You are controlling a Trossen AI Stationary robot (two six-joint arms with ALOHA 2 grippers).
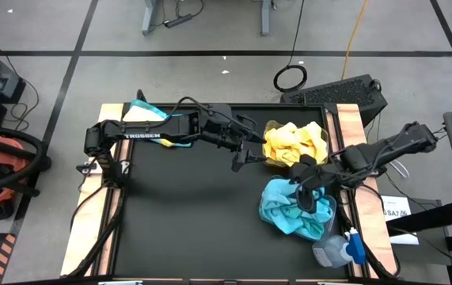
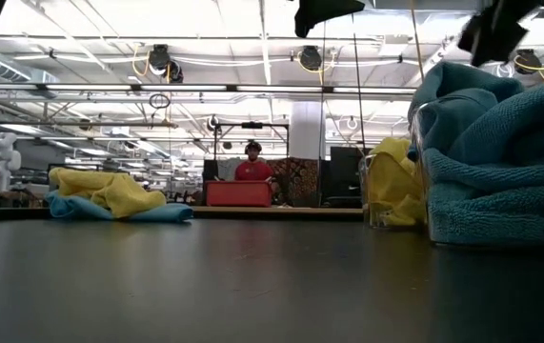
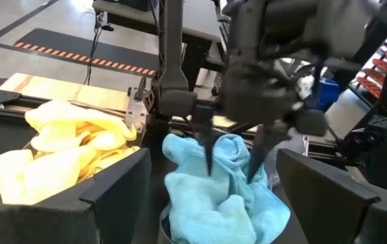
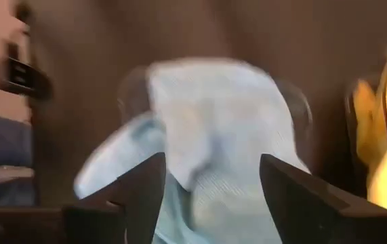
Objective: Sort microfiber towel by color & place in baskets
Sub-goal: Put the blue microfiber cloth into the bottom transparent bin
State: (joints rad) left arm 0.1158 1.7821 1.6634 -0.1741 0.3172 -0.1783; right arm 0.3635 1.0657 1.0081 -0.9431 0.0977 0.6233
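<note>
Yellow microfiber towels (image 1: 293, 141) fill a clear basket (image 3: 136, 114) at the table's far right. Teal towels (image 1: 297, 207) are heaped in a second clear basket (image 2: 422, 171) just nearer. My right gripper (image 3: 234, 152) is closing right above the teal heap, fingers pointing down, nothing between them; its wrist view shows the teal towels (image 4: 213, 129) below the fingers. My left gripper (image 1: 241, 157) stands open over the table's middle, left of the yellow basket, facing both baskets. A few more yellow and teal towels (image 2: 110, 195) lie at the far left corner.
A grey bottle with a blue cap (image 1: 340, 249) lies at the near right corner beside the teal basket. A black speaker-like box sits beyond the far right edge. The black mat (image 1: 186, 229) stretches across the table's left and middle.
</note>
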